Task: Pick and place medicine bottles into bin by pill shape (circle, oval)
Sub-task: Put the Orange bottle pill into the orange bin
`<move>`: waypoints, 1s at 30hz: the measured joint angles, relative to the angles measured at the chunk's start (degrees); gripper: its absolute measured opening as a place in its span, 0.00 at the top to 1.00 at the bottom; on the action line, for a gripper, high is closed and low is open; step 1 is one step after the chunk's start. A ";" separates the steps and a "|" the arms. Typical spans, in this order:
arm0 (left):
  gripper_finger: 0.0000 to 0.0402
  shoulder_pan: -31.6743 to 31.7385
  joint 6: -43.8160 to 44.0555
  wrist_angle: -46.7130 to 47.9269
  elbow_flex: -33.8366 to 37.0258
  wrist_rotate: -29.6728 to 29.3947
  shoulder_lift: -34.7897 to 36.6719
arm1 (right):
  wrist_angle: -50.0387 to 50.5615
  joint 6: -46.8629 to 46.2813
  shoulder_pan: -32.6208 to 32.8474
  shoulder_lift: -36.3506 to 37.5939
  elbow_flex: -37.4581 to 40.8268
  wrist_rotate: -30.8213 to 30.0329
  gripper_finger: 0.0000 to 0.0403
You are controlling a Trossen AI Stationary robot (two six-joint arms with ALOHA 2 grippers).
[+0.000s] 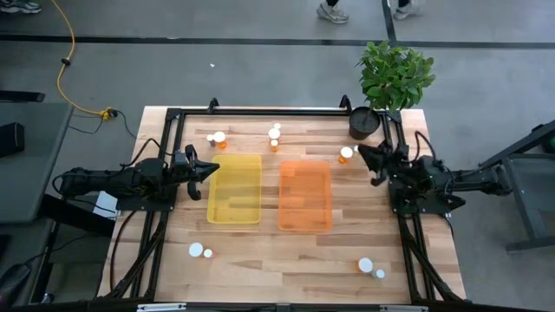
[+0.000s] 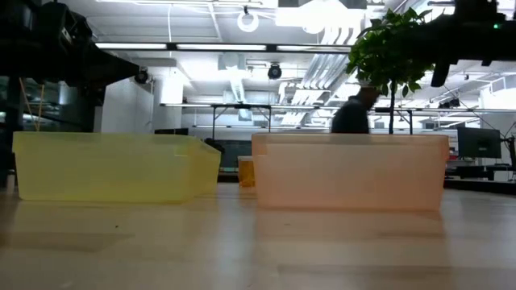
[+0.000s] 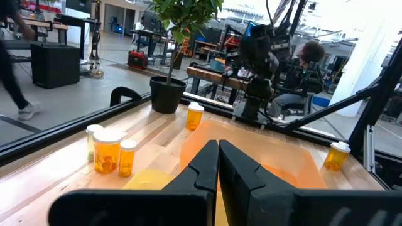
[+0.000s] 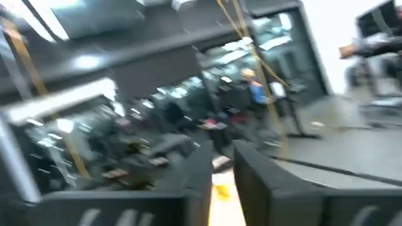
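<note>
My right end effector hovers parted, holding nothing, just beside a bottle near the table's right rear edge. My left end effector waits shut at the yellow bin's left edge. Other bottles stand scattered along the rear and front edges.

translucent yellow plastic tray: table centre-left | translucent orange plastic tray: just right | leafy potted plant: far-right corner
</note>
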State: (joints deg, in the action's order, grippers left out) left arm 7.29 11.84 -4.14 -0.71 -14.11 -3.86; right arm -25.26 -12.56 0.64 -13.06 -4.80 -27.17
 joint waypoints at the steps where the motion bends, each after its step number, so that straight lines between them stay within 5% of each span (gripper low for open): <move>1: 0.99 0.00 0.02 0.02 -0.01 0.00 0.00 | 2.26 -0.04 0.00 -1.63 -1.53 -1.27 0.78; 9: 0.99 0.00 0.02 0.01 0.00 0.00 0.00 | 34.59 -9.58 0.00 -15.78 -16.30 -12.08 0.42; 15: 0.99 0.00 0.00 0.02 0.00 0.00 0.00 | 52.75 -23.95 -0.87 -25.11 -23.74 -16.45 0.35; 30: 0.99 0.00 0.02 0.02 -0.02 0.00 0.00 | 51.99 -27.04 -16.03 -44.23 -25.90 -6.78 0.35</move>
State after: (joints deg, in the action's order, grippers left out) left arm 7.29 11.86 -4.12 -0.73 -14.11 -3.86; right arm 26.74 -39.59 -15.38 -57.29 -30.70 -33.95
